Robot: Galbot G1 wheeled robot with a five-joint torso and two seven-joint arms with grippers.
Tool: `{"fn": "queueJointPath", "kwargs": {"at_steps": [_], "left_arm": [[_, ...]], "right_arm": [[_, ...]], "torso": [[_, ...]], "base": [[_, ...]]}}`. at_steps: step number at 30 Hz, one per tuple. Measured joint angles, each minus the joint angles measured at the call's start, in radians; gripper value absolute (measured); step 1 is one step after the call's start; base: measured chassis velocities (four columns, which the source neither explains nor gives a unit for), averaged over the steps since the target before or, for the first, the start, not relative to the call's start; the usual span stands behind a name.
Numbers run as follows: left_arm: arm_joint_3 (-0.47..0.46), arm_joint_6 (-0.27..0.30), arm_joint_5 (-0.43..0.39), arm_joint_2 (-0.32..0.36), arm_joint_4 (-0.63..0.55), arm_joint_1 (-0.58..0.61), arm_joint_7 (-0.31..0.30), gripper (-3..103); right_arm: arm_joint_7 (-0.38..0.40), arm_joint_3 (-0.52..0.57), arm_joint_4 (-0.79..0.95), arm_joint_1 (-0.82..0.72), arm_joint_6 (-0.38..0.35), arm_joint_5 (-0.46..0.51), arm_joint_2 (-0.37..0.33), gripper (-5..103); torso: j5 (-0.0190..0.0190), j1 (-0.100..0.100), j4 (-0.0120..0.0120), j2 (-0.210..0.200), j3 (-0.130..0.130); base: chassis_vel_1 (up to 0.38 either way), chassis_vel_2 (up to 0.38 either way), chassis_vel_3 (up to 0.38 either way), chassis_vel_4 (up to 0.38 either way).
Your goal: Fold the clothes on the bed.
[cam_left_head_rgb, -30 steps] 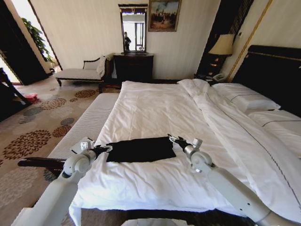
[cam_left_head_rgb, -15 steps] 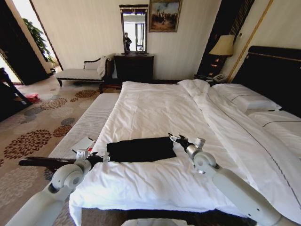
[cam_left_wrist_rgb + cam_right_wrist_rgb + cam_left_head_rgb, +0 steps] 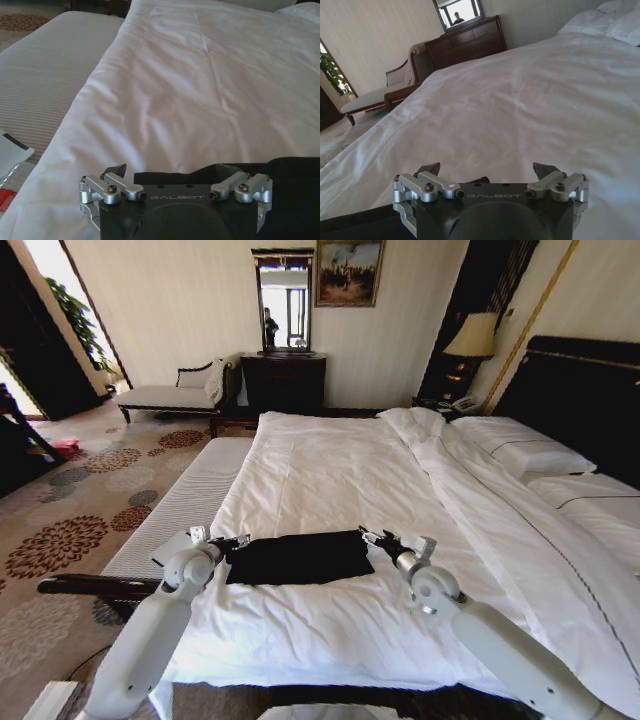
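Observation:
The clothes (image 3: 300,557) are a black T-shirt lying folded into a flat rectangle near the foot of the bed (image 3: 330,475), on its white duvet. My left gripper (image 3: 236,542) is at the shirt's left edge, open, with nothing between its fingers. The left wrist view has that gripper (image 3: 172,170) low over the duvet, with the black clothes (image 3: 297,192) off to one side. My right gripper (image 3: 372,537) hovers open at the shirt's right far corner. In the right wrist view the gripper (image 3: 487,169) is spread wide above the white sheet, the clothes (image 3: 355,220) beside it.
A narrow white-cushioned bench (image 3: 185,495) runs along the bed's left side, with a white booklet (image 3: 168,547) on it. Pillows (image 3: 525,450) and a dark headboard (image 3: 590,390) are at the right. A chaise (image 3: 170,395), dresser (image 3: 285,380) and lamp (image 3: 472,335) line the far wall.
My left arm drew back and down off the shirt's edge, then came forward and up to the shirt's left far corner. The right gripper has barely moved. The shirt lies as before.

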Motion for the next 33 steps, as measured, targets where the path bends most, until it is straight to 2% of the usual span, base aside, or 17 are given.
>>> {"fn": "queueJointPath", "kwargs": {"at_steps": [4,6,11,15,18,24,27,28,31,33], "left_arm": [[0.006,0.0,-0.007,0.053,-0.043,0.038,0.0,100],[0.007,0.0,-0.031,0.101,-0.09,0.073,-0.006,100],[0.001,-0.001,-0.075,0.163,-0.161,0.124,-0.018,100],[0.002,-0.001,-0.078,0.249,-0.225,0.209,-0.023,100],[-0.006,-0.001,-0.077,0.255,-0.239,0.217,-0.022,100],[-0.026,-0.002,-0.096,0.145,-0.189,0.084,-0.046,100],[0.007,-0.002,-0.037,0.035,-0.065,-0.02,-0.06,100],[0.007,-0.002,-0.037,0.035,-0.065,-0.02,-0.06,100],[0.049,-0.002,0.039,-0.041,0.054,-0.076,-0.07,100],[0.075,-0.002,0.056,-0.06,0.082,-0.08,-0.078,100]], "right_arm": [[0.002,0.0,-0.006,0.002,-0.001,-0.001,0.001,100],[0.004,-0.002,-0.012,0.007,-0.001,-0.002,0.004,100],[0.005,-0.006,-0.016,0.013,-0.003,-0.004,0.007,100],[0.006,-0.005,-0.016,0.014,-0.003,-0.006,0.009,100],[0.006,-0.004,-0.015,0.013,-0.003,-0.006,0.008,100],[0.006,-0.004,-0.016,0.013,-0.003,-0.012,0.01,100],[0.011,-0.007,-0.016,0.007,-0.003,-0.017,0.011,100],[0.011,-0.007,-0.016,0.007,-0.003,-0.017,0.011,100],[0.015,-0.008,-0.018,0.0,-0.003,-0.02,0.005,100],[0.017,-0.008,-0.019,0.0,-0.004,-0.02,-0.002,100]], "torso": [[0.0001,0.0,0.0002,0.0,0.0],[-0.0003,0.0,0.0004,0.0,0.0],[-0.0001,0.0,0.0001,0.0,0.0],[0.0,0.0,0.0002,0.0,0.0],[-0.0003,0.0,0.0007,0.0,0.0],[0.0001,0.0,-0.0007,0.0,0.0],[0.0,0.0,-0.0001,0.0,0.0],[0.0,0.0,-0.0001,0.0,0.0],[-0.0002,0.0,-0.0001,0.0,0.0],[-0.0003,0.0,-0.0002,0.0,0.0]], "base": [[0.0,0.0,0.0,0.0],[0.0,0.0,0.0,0.0],[0.0,0.0,0.0,0.0],[0.0,0.0,0.0,0.0],[0.0,0.0,0.0,0.0],[0.0,0.0,0.0,0.0],[0.0,0.0,0.0,0.0],[0.0,0.0,0.0,0.0],[0.0,0.0,0.0,0.0],[0.0,0.0,0.0,0.0]]}}
